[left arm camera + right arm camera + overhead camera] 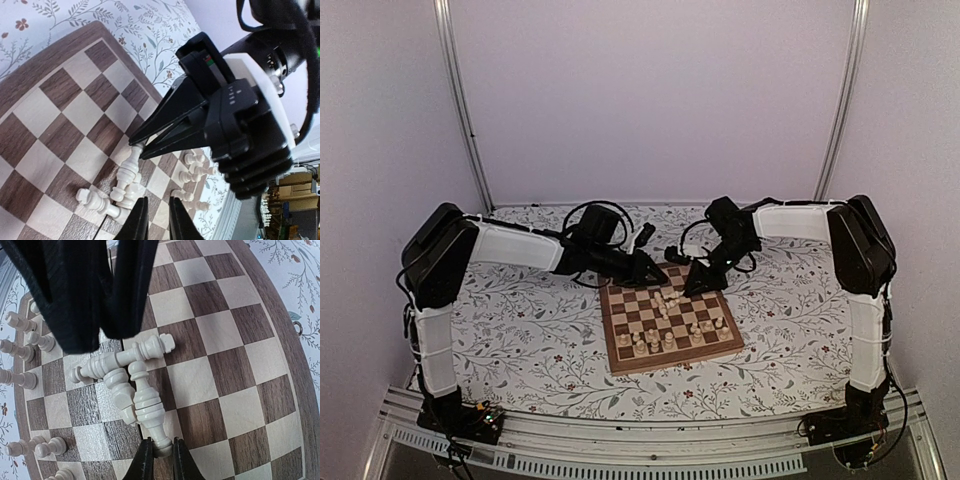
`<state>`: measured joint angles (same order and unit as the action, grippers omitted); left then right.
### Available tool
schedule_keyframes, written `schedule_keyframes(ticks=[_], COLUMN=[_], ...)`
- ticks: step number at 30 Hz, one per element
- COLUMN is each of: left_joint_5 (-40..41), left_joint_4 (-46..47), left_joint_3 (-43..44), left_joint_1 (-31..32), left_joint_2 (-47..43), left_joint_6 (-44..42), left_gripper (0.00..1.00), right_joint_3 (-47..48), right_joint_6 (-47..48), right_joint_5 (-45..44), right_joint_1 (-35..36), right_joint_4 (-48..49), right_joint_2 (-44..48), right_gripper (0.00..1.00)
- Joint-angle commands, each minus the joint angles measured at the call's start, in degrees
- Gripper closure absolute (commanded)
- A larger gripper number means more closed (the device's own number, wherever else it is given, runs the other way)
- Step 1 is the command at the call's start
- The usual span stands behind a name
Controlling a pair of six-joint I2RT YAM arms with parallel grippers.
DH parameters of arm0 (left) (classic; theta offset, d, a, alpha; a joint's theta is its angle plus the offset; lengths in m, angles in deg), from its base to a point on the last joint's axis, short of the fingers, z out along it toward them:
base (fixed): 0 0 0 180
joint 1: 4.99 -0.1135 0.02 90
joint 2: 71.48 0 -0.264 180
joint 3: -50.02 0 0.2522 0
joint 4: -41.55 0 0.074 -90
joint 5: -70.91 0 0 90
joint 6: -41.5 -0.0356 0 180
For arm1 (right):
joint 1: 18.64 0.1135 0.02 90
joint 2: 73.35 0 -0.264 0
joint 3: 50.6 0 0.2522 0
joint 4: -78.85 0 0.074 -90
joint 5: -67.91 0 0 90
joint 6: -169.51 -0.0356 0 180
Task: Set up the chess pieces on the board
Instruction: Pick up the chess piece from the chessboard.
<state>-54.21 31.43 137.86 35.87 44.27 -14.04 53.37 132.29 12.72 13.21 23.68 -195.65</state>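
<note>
- The fallen piece [150, 410] lies on its side on the board [235, 370]. One end sits between the fingertips of the right gripper [162, 444], which appears clamped on that end.
- It belongs to a small heap of chess pieces [117, 372] lying crossed just ahead of that gripper, and it touches at least two of them.
- The piece looks like turned wood, so it is probably light, stiff, smooth and round. Pinched at the very tip it could pivot or slip, and a hold at the narrow waist would likely be steadier.
- Because the neighbours overlap it, a lift may drag or roll them.
- The left gripper [158, 202] hovers at the heap's far side, facing the right one, its jaws a little apart with nothing between them.
- The standing pieces [670, 340] are upright in rows, well in front of both grippers.
- The board rests on a floral-patterned surface [520, 340].
</note>
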Motion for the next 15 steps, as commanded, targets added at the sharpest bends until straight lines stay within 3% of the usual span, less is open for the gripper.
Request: schedule_keyframes(ticks=[1, 15], left_joint_5=[-4.6, -2.5], left_joint_4=[6.2, 0.7], left_joint_3=[0.1, 3.0], left_joint_1=[0.2, 0.9], left_joint_2=[1.7, 8.5], left_joint_6=[2.8, 5.4], left_gripper=[0.85, 0.89], right_joint_3=[-0.2, -0.3], right_joint_6=[-2.4, -3.2], right_joint_5=[0.5, 2.1], right_joint_1=[-0.2, -0.2], right_joint_4=[-0.1, -0.6], right_joint_2=[3.0, 2.9], right_gripper=[0.93, 0.94])
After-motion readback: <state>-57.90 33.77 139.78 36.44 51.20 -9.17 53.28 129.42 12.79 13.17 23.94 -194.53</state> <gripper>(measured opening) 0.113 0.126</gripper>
